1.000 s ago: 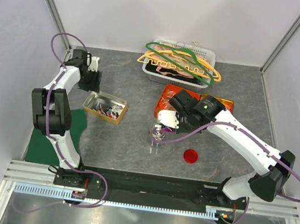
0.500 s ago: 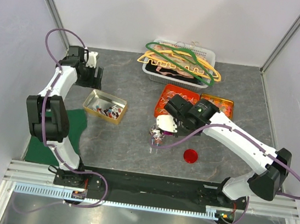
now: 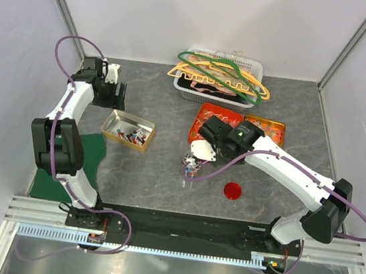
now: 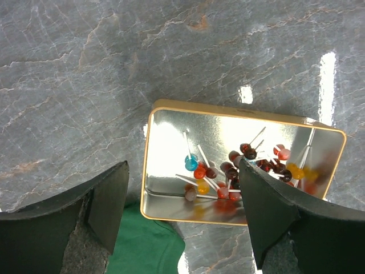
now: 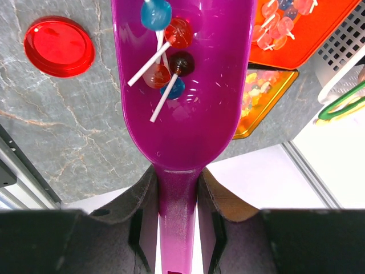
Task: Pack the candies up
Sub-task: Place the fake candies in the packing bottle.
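Candies (image 5: pixel 167 54) lie ahead of the right claw (image 5: pixel 177 197), in its apparently gripped scoop (image 5: pixel 191 123).

Taking the jar (image 3: pixel 190 173) as the mark: the scoop (image 5: pixel 182 103), with candies (image 5: pixel 168 54) in it, hangs just above its far side. The round lid (image 3: pixel 232 191) lies right of it. One tray (image 3: pixel 207 108) sits behind it, a second tray (image 3: pixel 282 128) behind and further right, and the basket (image 3: pixel 208 96) of hangers (image 3: pixel 222 71) behind those. The open tin (image 3: pixel 109 122) holding more candies lies to its left, with the cloth (image 3: pixel 93 152) beyond.
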Robot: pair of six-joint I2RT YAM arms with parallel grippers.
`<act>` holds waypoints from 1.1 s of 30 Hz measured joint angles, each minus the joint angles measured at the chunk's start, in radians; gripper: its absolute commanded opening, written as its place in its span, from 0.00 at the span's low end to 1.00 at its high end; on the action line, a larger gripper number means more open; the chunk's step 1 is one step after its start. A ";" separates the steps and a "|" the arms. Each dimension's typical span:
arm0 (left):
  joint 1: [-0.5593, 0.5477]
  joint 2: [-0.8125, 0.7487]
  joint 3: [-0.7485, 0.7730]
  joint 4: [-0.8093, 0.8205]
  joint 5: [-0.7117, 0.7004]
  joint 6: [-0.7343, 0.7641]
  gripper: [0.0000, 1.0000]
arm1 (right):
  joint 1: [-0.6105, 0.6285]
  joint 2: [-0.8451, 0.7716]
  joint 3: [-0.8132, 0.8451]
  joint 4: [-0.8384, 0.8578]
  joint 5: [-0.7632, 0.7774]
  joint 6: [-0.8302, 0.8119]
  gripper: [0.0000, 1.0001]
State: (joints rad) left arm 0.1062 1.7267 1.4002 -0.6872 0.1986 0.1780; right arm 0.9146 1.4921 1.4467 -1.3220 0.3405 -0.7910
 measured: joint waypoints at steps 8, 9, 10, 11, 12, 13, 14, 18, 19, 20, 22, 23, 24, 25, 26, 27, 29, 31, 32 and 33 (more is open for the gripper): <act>0.000 -0.008 -0.008 0.001 0.015 0.000 0.84 | 0.011 0.023 0.003 0.008 0.032 -0.002 0.00; 0.000 -0.008 -0.009 0.001 0.015 0.000 0.84 | 0.013 0.026 0.003 0.009 0.035 -0.002 0.00; 0.000 -0.008 -0.013 0.002 0.015 0.000 0.84 | 0.016 0.028 0.005 0.009 0.036 -0.002 0.00; 0.000 -0.008 -0.016 0.001 0.015 0.000 0.84 | 0.018 0.030 0.005 0.010 0.037 -0.002 0.00; 0.000 -0.008 -0.019 0.001 0.015 0.000 0.84 | 0.019 0.031 0.005 0.010 0.040 -0.002 0.00; 0.000 -0.008 -0.023 0.001 0.016 0.000 0.84 | 0.021 0.032 0.005 0.010 0.043 -0.002 0.00; 0.000 -0.008 -0.026 0.002 0.016 0.000 0.84 | 0.024 0.032 0.005 0.010 0.043 -0.002 0.00; 0.000 -0.008 -0.037 0.003 0.018 0.000 0.84 | 0.030 0.036 0.007 0.010 0.055 -0.002 0.00; 0.000 -0.008 -0.039 0.004 0.018 0.000 0.84 | 0.031 0.039 0.010 0.010 0.059 -0.002 0.00; 0.000 -0.009 -0.042 0.005 0.018 0.000 0.84 | 0.033 0.043 0.012 0.010 0.062 -0.002 0.00; 0.000 -0.009 -0.050 0.008 0.019 0.000 0.84 | 0.036 0.050 0.019 0.010 0.069 -0.002 0.00; 0.000 -0.009 -0.052 0.008 0.019 0.000 0.84 | 0.037 0.053 0.021 0.009 0.074 -0.002 0.00; 0.000 -0.009 -0.055 0.009 0.019 0.000 0.84 | 0.040 0.058 0.026 0.007 0.081 -0.003 0.00; 0.000 -0.009 -0.058 0.010 0.019 0.000 0.84 | 0.042 0.062 0.030 0.007 0.087 -0.003 0.00; 0.000 -0.009 -0.060 0.009 0.019 0.000 0.84 | 0.045 0.065 0.033 0.006 0.093 -0.003 0.00; 0.000 -0.009 -0.062 0.010 0.019 0.000 0.84 | 0.049 0.068 0.037 0.003 0.102 -0.003 0.00; 0.000 -0.009 -0.065 0.010 0.019 0.000 0.84 | 0.056 0.076 0.046 -0.001 0.117 -0.004 0.00; 0.000 -0.009 -0.066 0.010 0.019 0.000 0.85 | 0.064 0.084 0.051 -0.003 0.132 -0.005 0.00; 0.000 -0.009 -0.066 0.011 0.019 0.000 0.85 | 0.069 0.087 0.054 -0.005 0.140 -0.006 0.00; 0.000 -0.009 -0.066 0.012 0.019 0.000 0.85 | 0.073 0.090 0.056 -0.004 0.147 -0.006 0.00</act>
State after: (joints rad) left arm 0.1062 1.7180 1.3346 -0.6750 0.2173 0.1780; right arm 0.9878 1.5826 1.5032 -1.3262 0.4877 -0.7975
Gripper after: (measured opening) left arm 0.844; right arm 0.350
